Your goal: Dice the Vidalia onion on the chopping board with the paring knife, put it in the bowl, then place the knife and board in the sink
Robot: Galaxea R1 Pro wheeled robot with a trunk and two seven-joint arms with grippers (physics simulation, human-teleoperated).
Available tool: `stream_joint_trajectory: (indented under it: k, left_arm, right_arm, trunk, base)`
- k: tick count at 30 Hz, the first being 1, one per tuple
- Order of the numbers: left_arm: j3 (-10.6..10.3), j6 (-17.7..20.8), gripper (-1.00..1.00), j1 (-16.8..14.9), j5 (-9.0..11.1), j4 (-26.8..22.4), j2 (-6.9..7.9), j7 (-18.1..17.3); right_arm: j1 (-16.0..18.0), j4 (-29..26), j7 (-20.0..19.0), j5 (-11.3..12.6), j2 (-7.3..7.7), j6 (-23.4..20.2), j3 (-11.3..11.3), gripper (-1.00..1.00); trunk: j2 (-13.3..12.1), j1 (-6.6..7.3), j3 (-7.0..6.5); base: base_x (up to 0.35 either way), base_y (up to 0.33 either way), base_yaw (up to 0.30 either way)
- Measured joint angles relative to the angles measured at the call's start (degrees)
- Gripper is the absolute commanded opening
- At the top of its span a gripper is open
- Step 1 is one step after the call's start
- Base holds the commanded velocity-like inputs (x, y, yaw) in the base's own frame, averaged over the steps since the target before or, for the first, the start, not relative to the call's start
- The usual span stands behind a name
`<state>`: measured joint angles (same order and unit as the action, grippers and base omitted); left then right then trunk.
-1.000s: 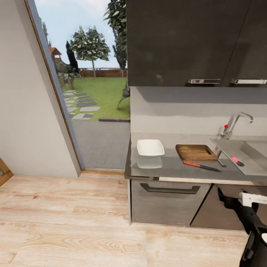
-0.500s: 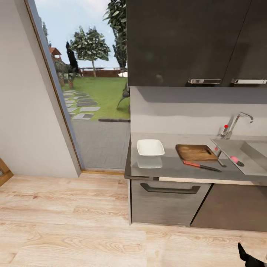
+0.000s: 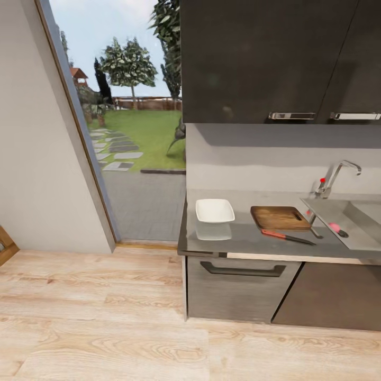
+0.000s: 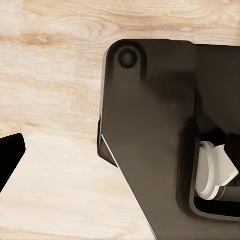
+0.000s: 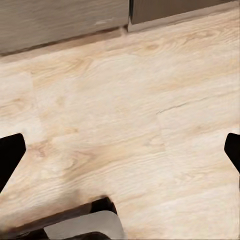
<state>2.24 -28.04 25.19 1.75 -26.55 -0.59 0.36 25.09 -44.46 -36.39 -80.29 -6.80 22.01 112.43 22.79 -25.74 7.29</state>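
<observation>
My right jaws (image 5: 120, 150) stand wide apart, released and grasping nothing; their two dark fingertips (image 5: 10, 155) show at opposite edges of the right wrist view, with pale wooden floor (image 5: 125, 110) between them and the foot of the dark cabinets (image 5: 60, 22) beyond them. Below the right jaws a dark and grey part of my own base (image 5: 85, 225) shows. Of my left jaws I see one dark fingertip (image 4: 9, 155) over the same floor, beside the black body of my base (image 4: 165, 130); whether they are released or clenched I cannot tell.

All the task's things lie well apart from both jaws, up on the grey bench (image 3: 238, 235) seen from my head. The white square bowl (image 3: 214, 210) sits near the bench's window end. The chopping board (image 3: 279, 217) lies flat between the bowl and the sink (image 3: 365, 238), its handle slot toward the sink. The paring knife (image 3: 287, 236) lies just in front of the board, orange-red handle toward the bowl, blade toward the sink. The Vidalia onion (image 3: 334, 227) rests in the sink, by the drain, under the chrome tap (image 3: 338, 177)
</observation>
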Motion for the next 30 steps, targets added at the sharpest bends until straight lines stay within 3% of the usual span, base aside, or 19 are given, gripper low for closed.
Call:
stream_joint_trajectory:
  k: [5,7,8,11,12,15,17,18,24,30]
  left_arm:
    - [0.0,0.0,1.0,0.0,1.3,0.0,0.13,0.1]
    - [0.0,0.0,1.0,0.0,2.4,0.0,0.18,0.1]
    - [0.1,0.0,1.0,0.0,3.7,0.0,0.21,0.1]
    - [0.0,0.0,1.0,0.0,6.3,0.0,0.26,0.0]
    - [0.0,0.0,1.0,0.0,7.9,0.0,0.29,0.0]
    - [0.1,0.0,1.0,0.0,10.1,0.0,0.51,0.0]
    - [0.2,0.1,1.0,0.0,10.9,0.1,0.72,0.0]
    - [0.2,0.1,1.0,-0.1,11.4,0.4,0.85,0.0]
    - [0.2,0.1,1.0,-0.3,11.9,1.9,0.94,0.0]
    - [0.2,0.1,1.0,-0.3,11.9,2.0,0.94,0.0]
  right_arm:
    - [0.0,7.7,9.2,-12.6,0.03,-0.4,0.5,1.0]
    - [0.0,9.3,11.1,-14.9,-0.04,-0.5,0.5,1.0]
    - [0.0,10.8,12.7,-16.9,-0.15,-0.6,0.5,1.0]
    - [0.0,13.3,15.0,-19.5,-0.32,-0.7,0.5,1.0]
    - [0.0,14.8,16.2,-21.1,-0.47,-0.8,0.5,1.0]
    - [0.0,17.5,17.8,-24.6,-0.68,-1.7,0.5,1.0]
    - [0.0,18.6,18.3,-27.6,-0.99,-2.6,0.5,1.0]
    - [0.0,19.3,18.6,-31.7,-1.37,-3.4,0.5,1.0]
    - [0.0,19.7,18.8,-36.5,-1.57,-4.0,0.6,1.0]
    - [0.0,19.7,18.8,-36.6,-1.64,-4.0,0.6,1.0]
  trunk:
    - [0.0,0.0,0.0]
    - [0.0,0.0,0.0]
    - [0.0,0.0,0.0]
    - [0.0,0.0,0.0]
    - [0.0,0.0,0.0]
    - [0.0,0.0,0.0]
    - [0.0,0.0,0.0]
    - [0.0,0.0,0.0]
    - [0.0,0.0,0.0]
    - [0.0,0.0,0.0]
  base:
    - [0.0,0.0,0.0]
    - [0.0,0.0,0.0]
    - [0.0,0.0,0.0]
    - [0.0,0.0,0.0]
    - [0.0,0.0,0.0]
    - [0.0,0.0,0.0]
    - [0.0,0.0,0.0]
    - [0.0,0.0,0.0]
    - [0.0,0.0,0.0]
    - [0.0,0.0,0.0]
